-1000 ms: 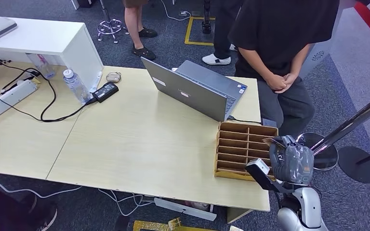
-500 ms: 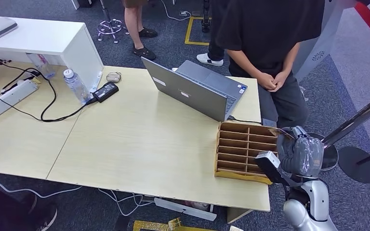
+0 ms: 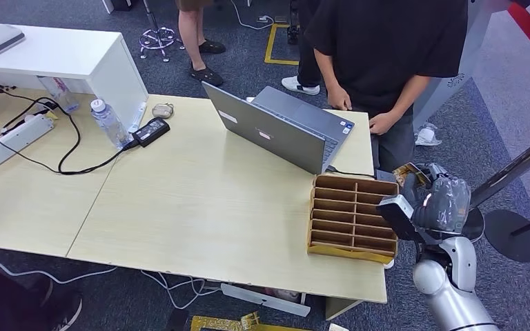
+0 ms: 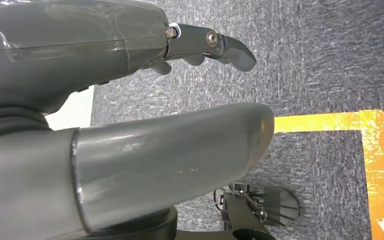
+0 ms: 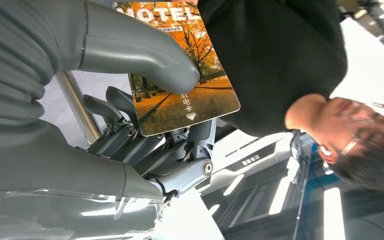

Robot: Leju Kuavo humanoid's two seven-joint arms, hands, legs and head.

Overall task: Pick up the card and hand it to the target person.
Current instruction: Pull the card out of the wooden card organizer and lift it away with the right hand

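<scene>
Your right hand [image 3: 436,201] is raised just off the desk's [image 3: 200,207] right edge, beside the wooden rack [image 3: 348,215] at the near right corner. It pinches the card [image 5: 180,70] between thumb and fingers, facing the person [image 3: 386,48] behind the laptop [image 3: 276,127]. Your left hand [image 4: 130,100] hangs over carpet, fingers apart and holding nothing.

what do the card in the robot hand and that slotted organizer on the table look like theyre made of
The orange autumn-photo card, pinched by the right robot hand, looks like glossy printed plastic: rounded corners, stiff flat shape, though laminated paper is possible. The brown slotted organizer box looks like matte thin wood or stiff cardboard: flat brown dividers, no shine.
</scene>
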